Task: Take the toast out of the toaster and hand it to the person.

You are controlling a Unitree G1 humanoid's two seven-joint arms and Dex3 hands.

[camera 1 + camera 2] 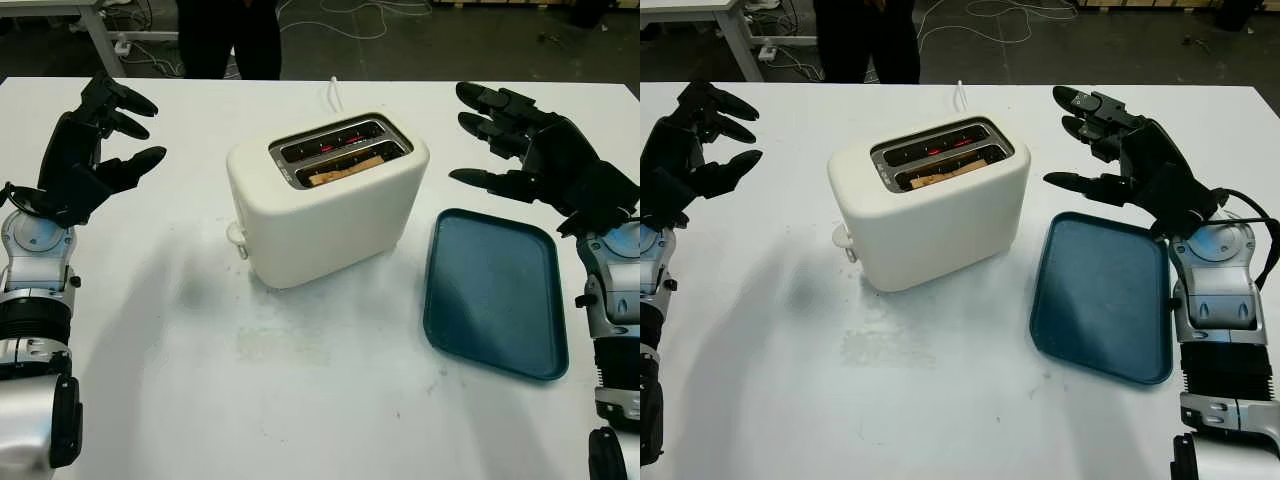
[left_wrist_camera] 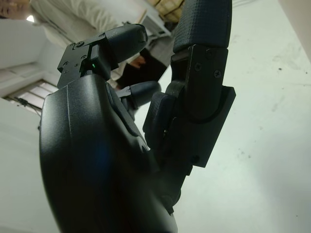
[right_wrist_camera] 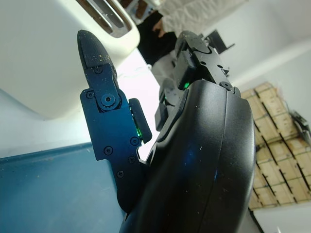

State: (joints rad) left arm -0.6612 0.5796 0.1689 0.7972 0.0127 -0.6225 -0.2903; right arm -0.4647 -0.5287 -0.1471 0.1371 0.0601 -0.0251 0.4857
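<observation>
A cream two-slot toaster (image 1: 325, 205) stands near the middle of the white table (image 1: 300, 400), turned at an angle to the table's edges, its lever knob (image 1: 236, 236) projecting from the end that faces the robot's left. One slice of toast (image 1: 347, 167) sits low in the nearer slot — only its browned top edge shows, below the slot rim; in the farther slot, red heating elements are visible. A white cord (image 1: 332, 95) leaves the toaster's far side and runs toward the table's rear edge.

To the robot's right of the toaster lies a dark blue tray (image 1: 495, 293), flat on the table and just beside the toaster without touching it.

The left hand (image 1: 95, 150) is raised above the table's left portion, open and holding nothing, well apart from the toaster. The right hand (image 1: 1130, 160) is likewise open and empty, held above the table at the far end of the tray, its fingertips pointing toward the toaster's upper right corner (a clear gap separates them from the casing).

Beyond the table's far edge stands a person (image 1: 230, 38), seen as dark-clothed legs, on a dark floor (image 1: 450, 45) strewn with cables.
</observation>
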